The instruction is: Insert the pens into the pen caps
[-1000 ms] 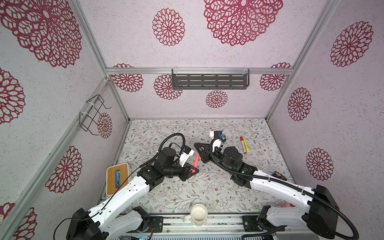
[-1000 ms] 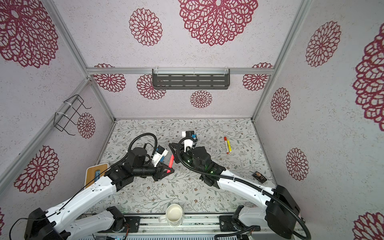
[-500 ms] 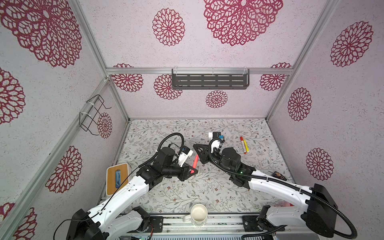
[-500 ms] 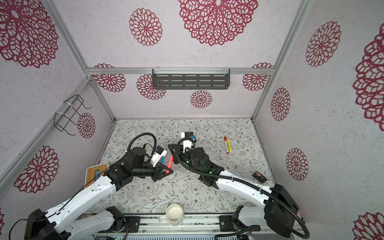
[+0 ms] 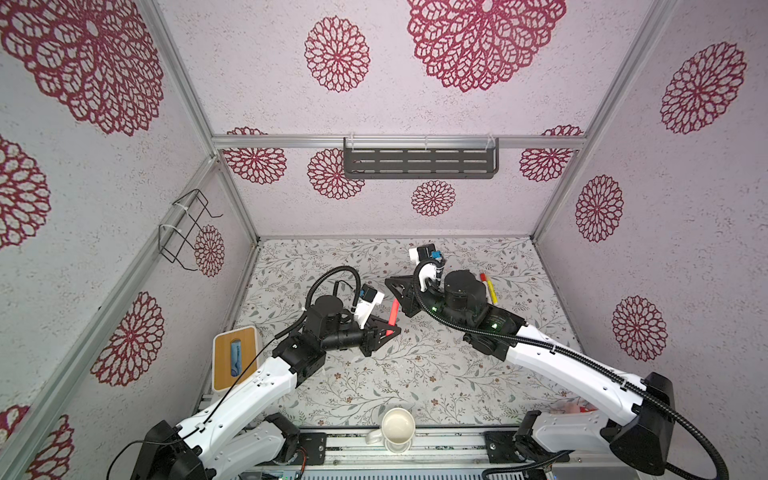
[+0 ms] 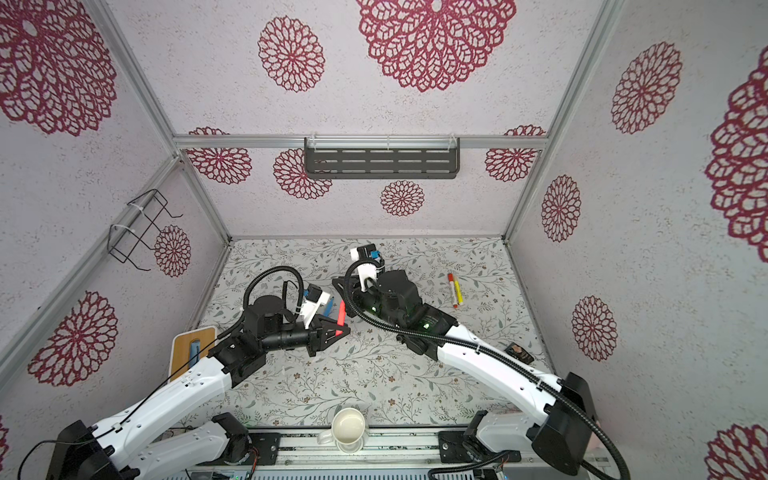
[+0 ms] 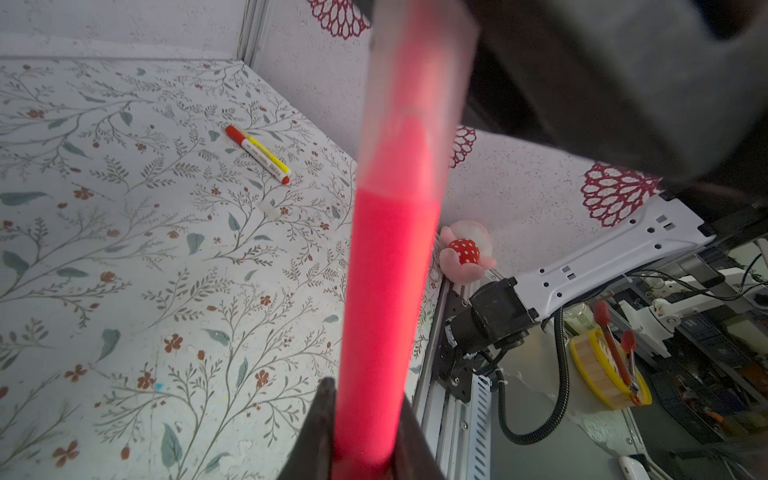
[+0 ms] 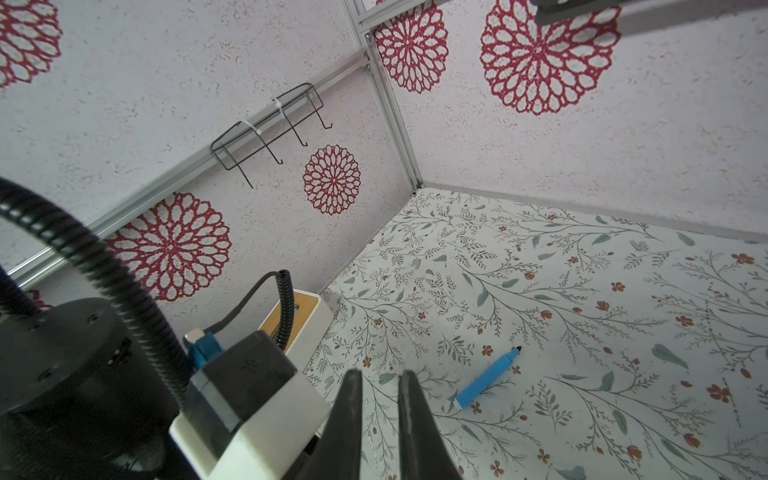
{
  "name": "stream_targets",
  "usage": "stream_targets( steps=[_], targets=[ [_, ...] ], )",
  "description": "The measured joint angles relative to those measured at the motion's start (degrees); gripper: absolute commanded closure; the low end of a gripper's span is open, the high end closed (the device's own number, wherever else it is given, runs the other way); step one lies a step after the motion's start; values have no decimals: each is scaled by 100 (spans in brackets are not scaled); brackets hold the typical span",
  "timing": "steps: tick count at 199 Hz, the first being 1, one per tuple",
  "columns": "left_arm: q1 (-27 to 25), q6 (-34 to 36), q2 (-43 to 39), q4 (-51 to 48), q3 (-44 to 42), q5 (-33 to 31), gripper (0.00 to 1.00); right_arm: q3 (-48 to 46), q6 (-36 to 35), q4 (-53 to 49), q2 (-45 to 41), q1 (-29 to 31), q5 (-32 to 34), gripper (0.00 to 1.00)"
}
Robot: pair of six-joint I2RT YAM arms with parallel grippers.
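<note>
Capping step: the left gripper (image 5: 390,331), clenched on the lower end of a slim pink-red plastic marker pen (image 5: 393,312), holds it tilted above the table (image 5: 415,374), a stubby translucent plastic cap (image 7: 415,83) seemingly over its far end. The right gripper (image 8: 379,376), fingers pressed nearly together beside that end, shows nothing between them; whether it grips the cap cannot be told. Next, probably the right gripper opens.
</note>
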Motion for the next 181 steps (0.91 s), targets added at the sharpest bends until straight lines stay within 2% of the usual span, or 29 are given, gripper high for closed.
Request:
stream_targets(
  steps=[10,33,53,107,181],
  targets=[
    [-22,-28,-2,127,0,-118,100,144,-85,-232,0,-28,-107,70],
    [216,-352,11,393,2,-1029,100,245,-352,-1064,-168,17,-584,53],
    [249,-470,39,446,0,-1523,100,243,-494,-1449,-444,55,-841,44],
    [44,-498,48,409,-39,-2046,100,-125,-527,-1432,-1401,-79,-929,42],
    [-417,-361,26,278,-22,-2406,100,-568,-389,-1368,-1187,-162,-933,39]
  ],
)
